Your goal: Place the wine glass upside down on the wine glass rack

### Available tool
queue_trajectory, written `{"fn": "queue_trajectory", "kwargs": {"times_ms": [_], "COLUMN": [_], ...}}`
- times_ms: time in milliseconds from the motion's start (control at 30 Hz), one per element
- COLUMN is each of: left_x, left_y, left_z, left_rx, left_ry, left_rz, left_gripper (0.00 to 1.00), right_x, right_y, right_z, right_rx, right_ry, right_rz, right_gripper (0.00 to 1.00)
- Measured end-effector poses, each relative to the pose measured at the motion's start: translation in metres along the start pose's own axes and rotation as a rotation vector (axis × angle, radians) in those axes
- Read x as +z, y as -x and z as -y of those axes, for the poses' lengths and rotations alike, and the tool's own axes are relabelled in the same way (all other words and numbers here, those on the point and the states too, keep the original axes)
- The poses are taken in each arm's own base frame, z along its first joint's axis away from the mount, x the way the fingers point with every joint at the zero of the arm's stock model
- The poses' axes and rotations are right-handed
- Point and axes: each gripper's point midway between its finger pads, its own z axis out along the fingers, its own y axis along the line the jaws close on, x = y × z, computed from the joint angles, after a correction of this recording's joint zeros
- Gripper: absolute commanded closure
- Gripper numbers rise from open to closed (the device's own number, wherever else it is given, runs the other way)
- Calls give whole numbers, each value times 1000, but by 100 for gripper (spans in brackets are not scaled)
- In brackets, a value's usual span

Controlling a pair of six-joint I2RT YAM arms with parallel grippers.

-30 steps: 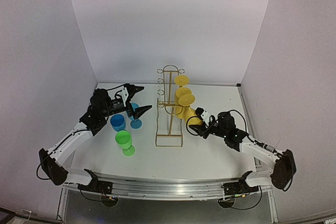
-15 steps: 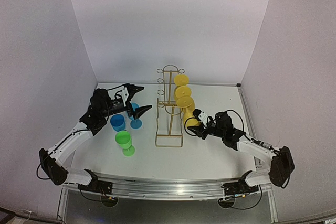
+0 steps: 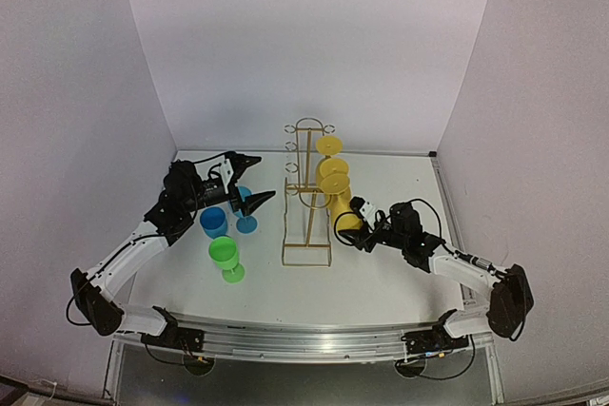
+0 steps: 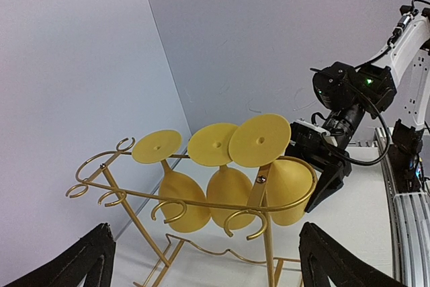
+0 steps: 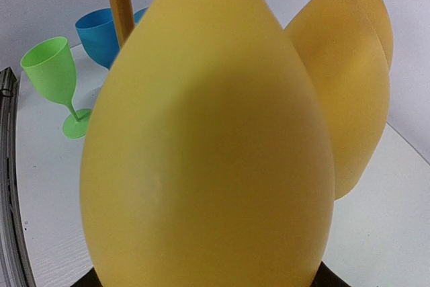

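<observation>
**Rack.** The tall gold wire wine glass rack (image 3: 307,199) stands upright near the middle of the white table top (image 3: 381,282). Its rectangular base lies flat on the surface.

**Right arm.** The right gripper (image 3: 358,223) reaches in low from the right. Its jaws are closed around the bowl of a yellow plastic wine glass (image 4: 285,186). This glass is upside down on the rack's right side, at the near end of the row. Its round foot is uppermost, above the side wire, and its bowl hangs below. In the right wrist view the bowl fills the frame, with only dark slivers of the jaws at the bottom edge. Whether the stem sits fully inside its ring loop cannot be told.

**Other loaded items.** A middle yellow glass (image 4: 228,203) and a far yellow glass (image 4: 183,208) hang inverted on the same side, just beside the held one. In the left wrist view only the held and middle glasses' feet overlap at their edges.

**Left arm.** The left gripper (image 3: 266,177) hovers above the table to the left of the rack and points towards it. Its jaws are spread wide and grip nothing.

**Left of the rack.** A blue stemmed glass (image 3: 246,218) stands upright beneath that gripper. A blue cup (image 3: 213,222) stands just beside it on the left; its stem is not visible. A green plastic wine glass (image 3: 225,259) stands upright nearer the arm bases. All three stand apart from the rack.
</observation>
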Motion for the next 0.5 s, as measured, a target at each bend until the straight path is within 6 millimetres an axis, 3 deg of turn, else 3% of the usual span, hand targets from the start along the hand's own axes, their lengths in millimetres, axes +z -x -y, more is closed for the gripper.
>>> {"fn": "queue_trajectory", "kwargs": {"times_ms": [300,500], "left_x": [0,0], "left_y": [0,0], "left_z": [0,0], "left_rx": [8,16], "left_ry": [0,1], "left_rz": [0,0], "left_gripper": [5,5], "right_x": [0,4], "right_y": [-1,-3], "right_z": [2,3], "right_rx": [19,21], "right_ry": [-9,-9], "right_rz": [-3,-14], "right_gripper": [31,34]}}
